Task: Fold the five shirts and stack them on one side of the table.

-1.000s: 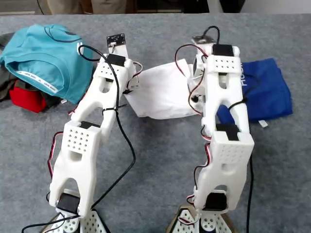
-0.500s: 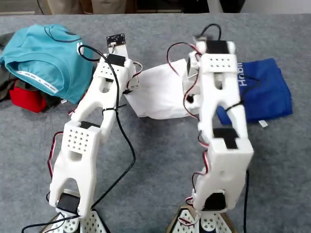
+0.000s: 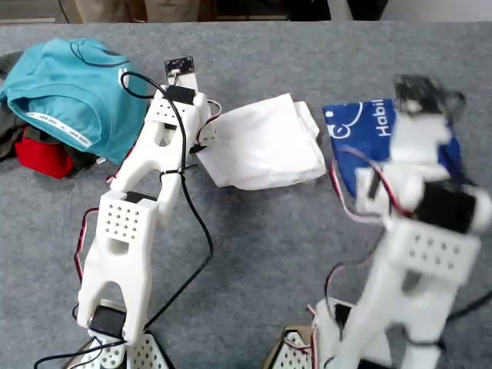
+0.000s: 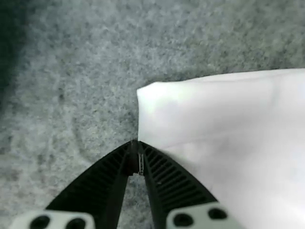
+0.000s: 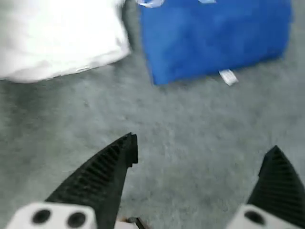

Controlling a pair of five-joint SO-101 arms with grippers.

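The left hand (image 4: 137, 153) pinched the white shirt's (image 3: 265, 142) edge at mid-frame on the table (image 3: 254, 246), while the right hand (image 5: 204, 144) gaped wide near the blue shirt (image 3: 357, 138) at right.

1. The right arm (image 3: 419, 223) is a smear in the high view, its outline lost, and it covers the near right part of the blue shirt (image 3: 357, 131).
2. The left arm (image 3: 154, 161) lies over the white shirt's (image 3: 261, 142) left edge.
3. A red shirt (image 3: 42, 154) and a dark garment (image 3: 9, 134) peek from under the teal shirt (image 3: 69, 84), mostly buried, and the dark one is cut by the frame.
4. The left gripper (image 4: 138, 150) has its tips meeting right at the white fold. Whether cloth is pinched, can't tell.
5. In the right wrist view, both shirts run off the edge.
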